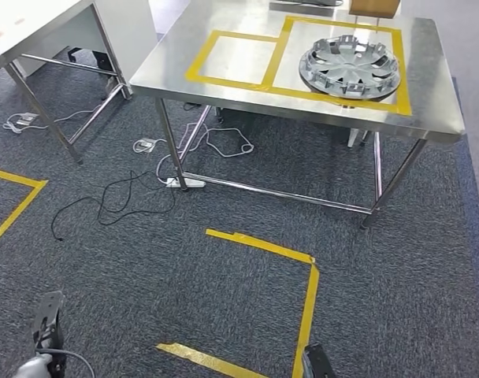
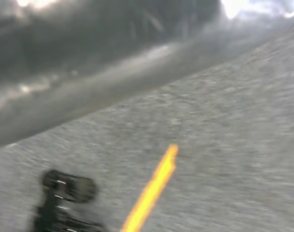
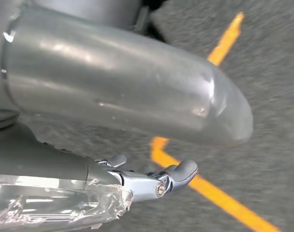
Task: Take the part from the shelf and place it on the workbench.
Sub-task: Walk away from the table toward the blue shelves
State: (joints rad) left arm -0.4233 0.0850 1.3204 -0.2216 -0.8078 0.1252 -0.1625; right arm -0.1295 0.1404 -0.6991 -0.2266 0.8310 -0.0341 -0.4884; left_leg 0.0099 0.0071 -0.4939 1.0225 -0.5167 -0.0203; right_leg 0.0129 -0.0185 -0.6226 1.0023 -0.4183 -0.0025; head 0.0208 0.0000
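Grey carpet marked with yellow floor tape (image 1: 306,311) spreads below a steel bench (image 1: 237,87), where the part (image 1: 350,66), a grey wheel cover, already lies inside a yellow taped square. Judging from this, the placing step looks done, and no shelf is in sight, so any next move would call for turning toward it. The left robot hand (image 1: 46,321) hangs low above the carpet; whether it is open cannot be told. The right robot hand (image 3: 131,145) holds nothing, its fingers stretched out and apart over the tape.
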